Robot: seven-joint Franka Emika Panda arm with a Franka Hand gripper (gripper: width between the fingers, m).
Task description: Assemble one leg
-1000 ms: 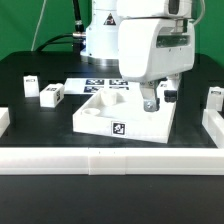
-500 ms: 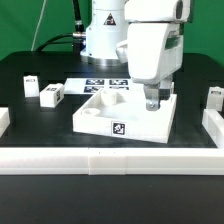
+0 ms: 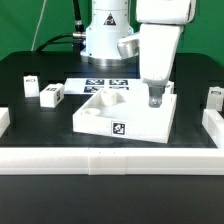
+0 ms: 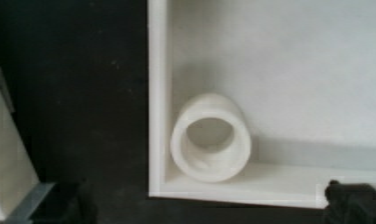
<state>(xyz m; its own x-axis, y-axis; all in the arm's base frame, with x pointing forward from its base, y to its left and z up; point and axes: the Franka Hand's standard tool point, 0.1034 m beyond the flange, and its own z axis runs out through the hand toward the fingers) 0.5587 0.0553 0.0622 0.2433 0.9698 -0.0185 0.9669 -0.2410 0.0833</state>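
Moved: gripper [image 3: 155, 98] has shifted slightly at about the same height; the parts stayed put.
Far leg [image 3: 30, 86]: well apart from the tray [image 3: 90, 125], on the exterior view's left.
Leg [image 3: 52, 94]: lying on its side, between far leg and tray, untouched.
Gripper: jaws spread wide, empty, above the tray's corner hole [image 4: 211, 140].
Right leg [image 3: 213, 97]: well clear of the tray.
Handling: probably light, stiff, smooth plastic; pinch two flat opposite sides squarely at mid-height, or it may twist.

The frame edge crops the tool's [image 4: 194, 200] fingertips [image 4: 355, 196].
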